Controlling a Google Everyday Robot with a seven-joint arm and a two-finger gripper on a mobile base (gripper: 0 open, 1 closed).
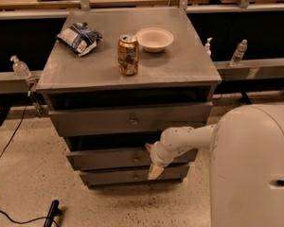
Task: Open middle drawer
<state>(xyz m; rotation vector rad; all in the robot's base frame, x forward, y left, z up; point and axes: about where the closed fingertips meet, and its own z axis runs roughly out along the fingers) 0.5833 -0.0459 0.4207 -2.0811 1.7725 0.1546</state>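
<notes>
The grey metal cabinet (180, 70) has three drawer fronts. The middle drawer (99, 159) is a shallow grey front with a small round knob (136, 159) at its centre, and a dark gap shows above it. My gripper (155, 168) is at the end of the white arm (187, 138), right in front of the middle drawer and just right of the knob. Its tan tip hangs down over the bottom drawer (109, 176). The taller top drawer (85, 122) sits above.
On the cabinet top stand a drink can (128, 55), a white bowl (154, 38) and a crumpled snack bag (79, 38). My white body (255, 169) fills the lower right. Bottles (239, 52) rest on side rails. A black cable (9, 141) trails over the floor at left.
</notes>
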